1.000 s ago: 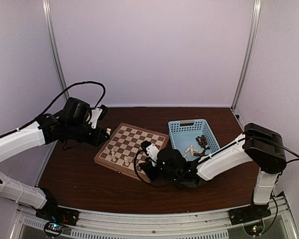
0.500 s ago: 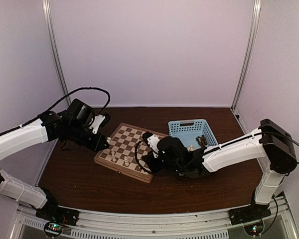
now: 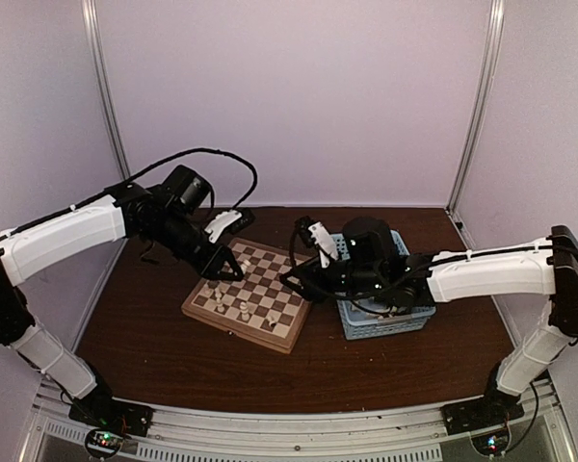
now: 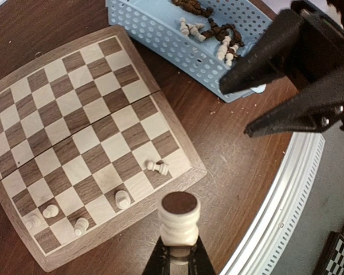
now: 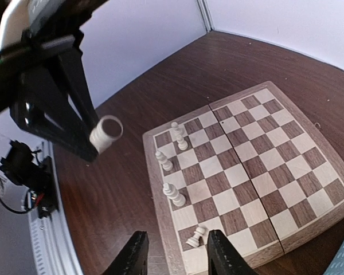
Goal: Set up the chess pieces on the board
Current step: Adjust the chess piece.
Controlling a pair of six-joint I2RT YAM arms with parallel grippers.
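cream-white and pinched tight, one chess piece (image 4: 179,220) rode in your left gripper (image 4: 178,256), whose fingers were closed on its narrow part with the dark round end turned toward the wrist camera. it hung in the air above the board (image 3: 270,287), not yet set down. that grip probably left the far end of the piece free, so it could be lowered onto a square without the fingers striking its neighbours. four cream pieces (image 4: 122,199) stood upright in the two rows along one edge of the checkered squares, and a toppled piece (image 4: 157,167) lay on a square near the corner. the setup looked barely begun, and no dark figure had reached the wood. your right gripper (image 5: 175,255) hovered at the board's right edge with its jaws partly open and nothing between them, likely holding off so the two arms would not meet above the squares. the unplaced pieces (image 4: 223,43), cream and dark brown jumbled together, lay in the light-blue basket (image 4: 160,40) just beside the board, where the right arm could reach in for the next one. the fallen figure would likely need righting before its row could be called done.
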